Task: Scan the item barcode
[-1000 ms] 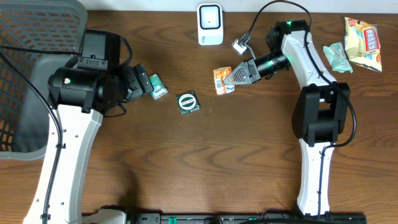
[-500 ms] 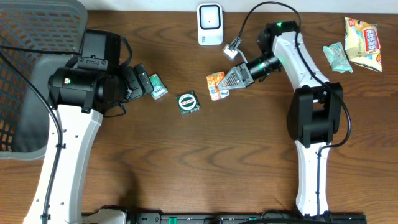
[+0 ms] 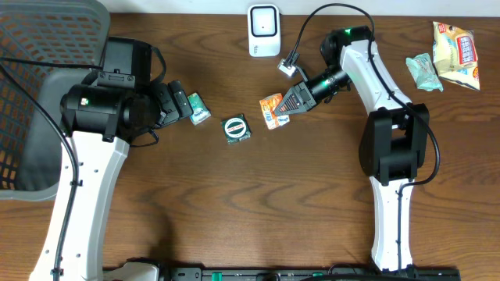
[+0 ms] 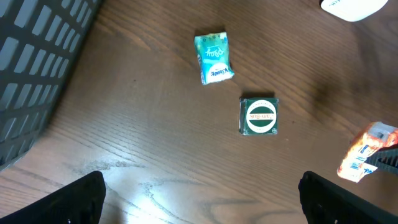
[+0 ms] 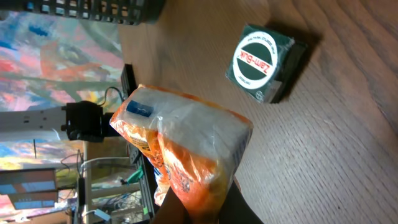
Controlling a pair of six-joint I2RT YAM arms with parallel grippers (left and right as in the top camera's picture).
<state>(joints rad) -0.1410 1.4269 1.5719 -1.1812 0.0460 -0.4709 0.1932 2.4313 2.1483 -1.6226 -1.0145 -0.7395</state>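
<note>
My right gripper (image 3: 286, 103) is shut on an orange snack packet (image 3: 271, 109), holding it tilted above the table just below the white barcode scanner (image 3: 264, 31). In the right wrist view the packet (image 5: 186, 143) fills the centre, pinched at its lower end between the dark fingers (image 5: 239, 208). My left gripper (image 3: 178, 104) hovers open and empty at the left. Its wrist view shows both fingertips (image 4: 81, 199) far apart over bare wood.
A green square box (image 3: 236, 129) and a small teal packet (image 3: 197, 108) lie between the arms. Two more snack packets (image 3: 457, 43) lie at the back right. A dark mesh basket (image 3: 39, 94) stands at the far left.
My right gripper has carried the orange packet leftward, closer to the green box and under the scanner. The left arm has not moved.
</note>
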